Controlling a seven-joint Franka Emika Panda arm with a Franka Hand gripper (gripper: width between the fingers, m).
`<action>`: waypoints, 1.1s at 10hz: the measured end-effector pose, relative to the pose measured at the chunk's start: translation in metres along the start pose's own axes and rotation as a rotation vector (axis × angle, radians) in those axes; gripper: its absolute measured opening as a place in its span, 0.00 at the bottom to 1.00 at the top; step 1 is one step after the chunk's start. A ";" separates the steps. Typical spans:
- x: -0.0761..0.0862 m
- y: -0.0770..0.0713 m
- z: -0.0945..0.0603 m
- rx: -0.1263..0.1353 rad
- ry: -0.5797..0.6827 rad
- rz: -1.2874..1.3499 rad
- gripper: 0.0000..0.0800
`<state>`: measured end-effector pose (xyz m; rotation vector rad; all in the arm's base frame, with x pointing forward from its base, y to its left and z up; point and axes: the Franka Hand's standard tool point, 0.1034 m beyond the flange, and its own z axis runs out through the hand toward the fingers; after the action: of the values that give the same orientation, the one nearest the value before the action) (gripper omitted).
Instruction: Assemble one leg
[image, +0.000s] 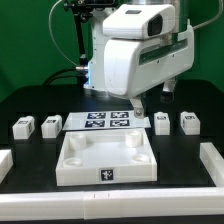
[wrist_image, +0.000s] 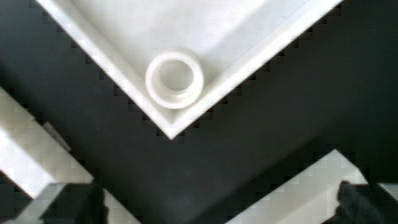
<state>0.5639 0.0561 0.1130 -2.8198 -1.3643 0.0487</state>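
Observation:
Four small white legs with marker tags lie on the black table, two at the exterior view's left (image: 22, 127) (image: 50, 125) and two at its right (image: 163, 122) (image: 188, 122). The large white tray (image: 107, 158) lies in the middle. My gripper (image: 140, 102) hangs high near the tray's front right corner, apart from every leg. In the wrist view a tray corner (wrist_image: 231, 40) with a round socket (wrist_image: 173, 80) shows. My gripper (wrist_image: 214, 208) is open and empty, with its dark fingertips (wrist_image: 63, 205) at the frame's edges. No leg shows in the wrist view.
The marker board (image: 105, 122) lies just behind the tray. White raised borders run along the table's left (image: 5, 162), right (image: 210, 160) and front. In the wrist view, white strips (wrist_image: 302, 185) cross the black table near the fingers.

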 end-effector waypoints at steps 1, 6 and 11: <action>0.000 0.000 0.000 0.000 0.000 0.000 0.81; 0.000 0.000 0.001 0.001 -0.001 -0.021 0.81; -0.101 -0.053 0.044 0.014 -0.005 -0.488 0.81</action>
<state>0.4583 0.0101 0.0729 -2.3928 -1.9936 0.0594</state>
